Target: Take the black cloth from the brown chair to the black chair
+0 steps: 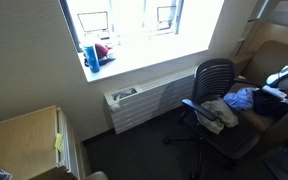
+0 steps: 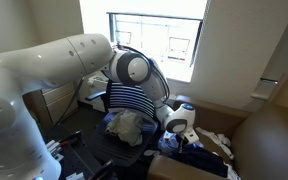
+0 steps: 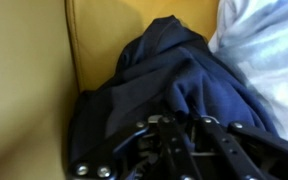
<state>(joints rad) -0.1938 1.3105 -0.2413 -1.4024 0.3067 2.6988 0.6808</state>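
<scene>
- Jaws sit low over the cloth point(image 3: 154, 90) in the wrist view; their dark links merge with the dark fabric, but they stand only a little open and are closing on it
- The cloth lies bunched on the seat of the brown chair point(image 3: 24, 70), pushed up against the chair's side wall; a white cloth point(image 3: 264, 50) touches it on the other side
- For a clean grasp I'd bite a raised fold near the middle of the heap, away from the white cloth, so only the dark one comes up; then lift straight until the tail hangs free of the cushion
- Edges: the brown chair's wall is close beside the jaws; little room sideways there
- The black chair point(image 1: 214, 75) stands just beside the brown one in an exterior view, its seat carrying a pile of clothes point(image 1: 216, 112); the way across looks short and open, with the backrest the thing to clear
</scene>
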